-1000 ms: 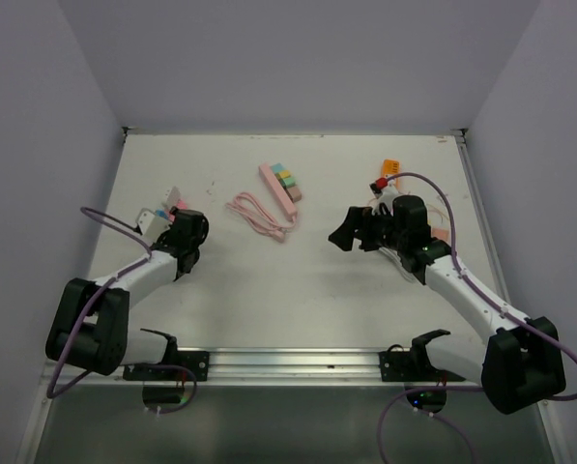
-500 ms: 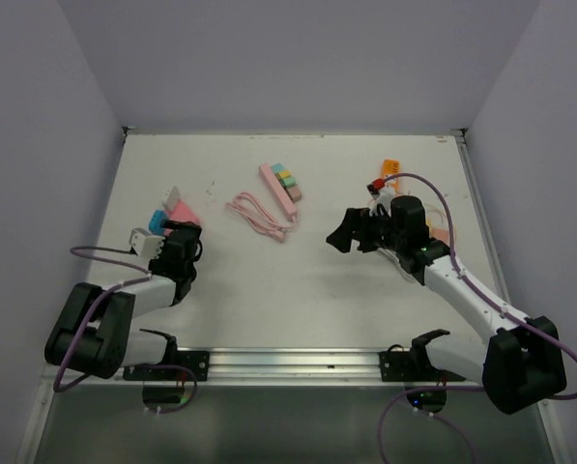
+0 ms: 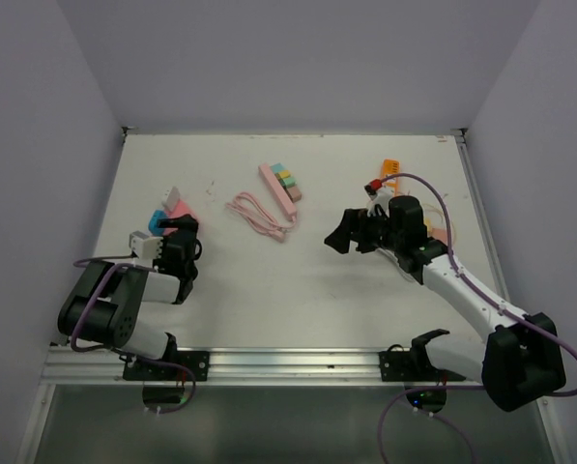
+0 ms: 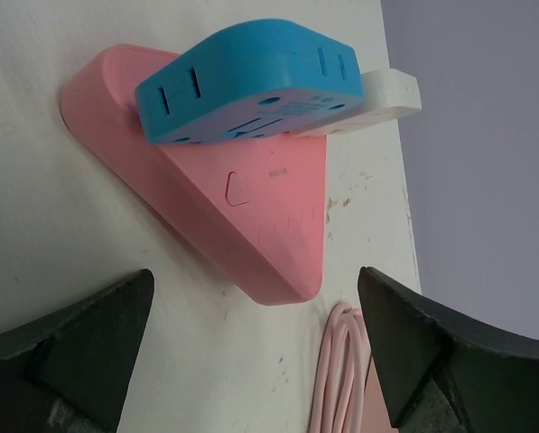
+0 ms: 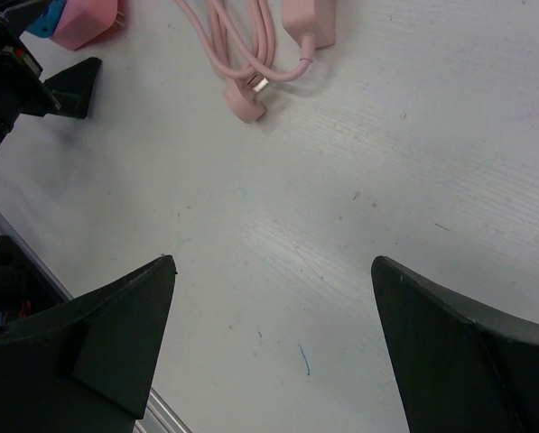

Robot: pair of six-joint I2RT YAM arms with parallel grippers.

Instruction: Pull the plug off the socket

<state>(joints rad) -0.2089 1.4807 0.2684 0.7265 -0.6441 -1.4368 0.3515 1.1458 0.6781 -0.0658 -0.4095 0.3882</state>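
Observation:
A pink triangular socket (image 4: 242, 198) lies on the table at the left, also seen from above (image 3: 182, 209). A blue plug (image 4: 251, 81) sits on it, and a white plug (image 4: 386, 95) sticks out beside the blue one. My left gripper (image 4: 255, 361) is open just short of the socket's tip, touching nothing; from above the left gripper (image 3: 180, 234) sits near the socket's near side. My right gripper (image 3: 338, 235) hovers open at mid-table with only bare table between its fingers (image 5: 79, 352).
A pink power strip (image 3: 279, 187) with several coloured plugs lies at the centre back, its coiled pink cable (image 3: 259, 215) beside it. The cable (image 4: 341, 379) runs close to my left gripper's right finger. An orange piece (image 3: 390, 166) lies at the back right.
My left arm has turned its gripper and shifted slightly, staying near the pink socket, with its jaws still open. The right arm has barely moved.

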